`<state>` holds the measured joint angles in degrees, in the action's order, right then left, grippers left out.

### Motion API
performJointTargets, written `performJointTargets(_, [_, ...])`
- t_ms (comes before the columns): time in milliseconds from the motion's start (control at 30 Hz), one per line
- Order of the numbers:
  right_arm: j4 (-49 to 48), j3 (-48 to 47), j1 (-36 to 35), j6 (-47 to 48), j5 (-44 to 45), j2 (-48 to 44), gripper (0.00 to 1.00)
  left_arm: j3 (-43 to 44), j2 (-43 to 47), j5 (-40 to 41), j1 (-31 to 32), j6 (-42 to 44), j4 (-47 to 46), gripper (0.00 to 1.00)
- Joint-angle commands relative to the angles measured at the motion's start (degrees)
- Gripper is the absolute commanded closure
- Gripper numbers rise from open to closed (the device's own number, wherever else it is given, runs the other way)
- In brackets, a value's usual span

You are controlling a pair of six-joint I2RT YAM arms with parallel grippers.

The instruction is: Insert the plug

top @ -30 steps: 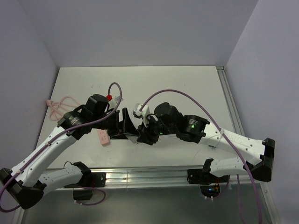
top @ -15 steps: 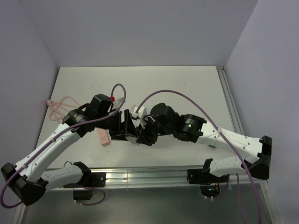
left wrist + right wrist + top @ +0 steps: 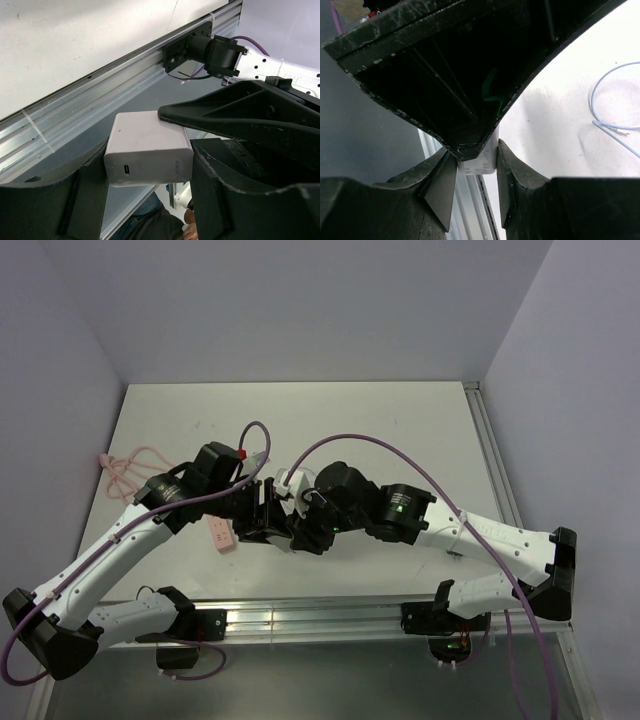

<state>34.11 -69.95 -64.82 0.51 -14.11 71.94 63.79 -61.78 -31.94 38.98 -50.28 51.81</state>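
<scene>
Plug [image 3: 618,129]: a tiny pale head at the end of the thin wire. It lies loose on the table [image 3: 555,120], off to the right in my right wrist view. Nothing holds it, and it is well apart from both my grippers.
Wire [image 3: 598,89]: thin and whitish, looping flat on the table. I cannot make it out in the top view.
Adapter block [image 3: 150,142]: a white cube held off the table between my two arms, where they meet.
Port [image 3: 127,170]: a small slot in the block's face, turned toward my left wrist camera.
Right gripper [image 3: 476,152]: my fingers are closed tight on the white block, pinching its two sides.
Left gripper [image 3: 149,167]: partway open, with one finger on each side of the block, close against it. I cannot tell whether they press on it.
Pink socket strip [image 3: 222,533]: on the table just left of the meeting point, untouched.
Step in hand: as I judge it, sharing or passing the block between hands. The plug is not yet fetched.
Next move calls for: one firm hold on the block with the port left reachable. That frees the other hand to pick the plug up delicately.
</scene>
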Motion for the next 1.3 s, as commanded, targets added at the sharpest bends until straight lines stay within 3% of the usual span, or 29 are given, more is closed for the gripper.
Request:
performJointTargets(0, [-5.7,-5.1,-0.7,0.7,1.1,0.0,1.0,-0.8,-0.4,-2.1,0.3,0.8,0.8,0.59])
performJointTargets(100, [-5.8,-5.3,-0.8,0.1,2.4,0.4,1.0,-1.5,0.0,-3.6,0.2,-0.6,-0.8,1.0])
performJointTargets(133, [-6.1,-5.1,-0.8,-0.3,4.0,0.4,1.0,-1.6,0.5,-3.5,0.2,-0.8,-1.2,1.0])
performJointTargets(233, [-7.3,-3.6,-0.8,-2.7,7.3,-0.7,0.59,-1.3,1.9,-0.5,0.2,-1.1,-1.5,1.0])
performJointTargets(267, [-8.1,-2.9,-0.7,-3.3,8.4,-2.2,0.39,-1.2,2.1,3.0,0.2,-0.8,-0.9,1.0])
performJointTargets(333, [-8.8,-0.4,-0.6,-5.2,10.5,-4.5,0.24,-1.0,2.4,6.5,-0.1,0.1,0.8,1.0])
performJointTargets(367, [-9.6,0.7,-0.4,-6.0,12.4,-7.3,0.11,-1.1,2.8,10.1,-0.4,0.4,1.1,1.0])
performJointTargets(433, [-9.7,3.9,0.0,-8.1,13.8,-10.6,0.01,-1.6,4.2,13.9,-0.9,0.4,1.5,1.0])
performJointTargets(700, [-7.6,14.0,2.5,-15.1,19.1,-26.8,0.0,-0.2,3.8,37.1,-3.5,4.3,10.5,1.0])
performJointTargets(933, [-14.7,23.4,2.5,-18.0,16.9,-33.7,0.01,-6.7,5.4,38.9,-11.0,5.1,6.5,1.0])
performJointTargets(1267, [-17.5,26.6,2.6,-17.2,14.4,-31.4,0.02,-11.1,0.0,45.6,-12.5,4.0,0.8,1.0])
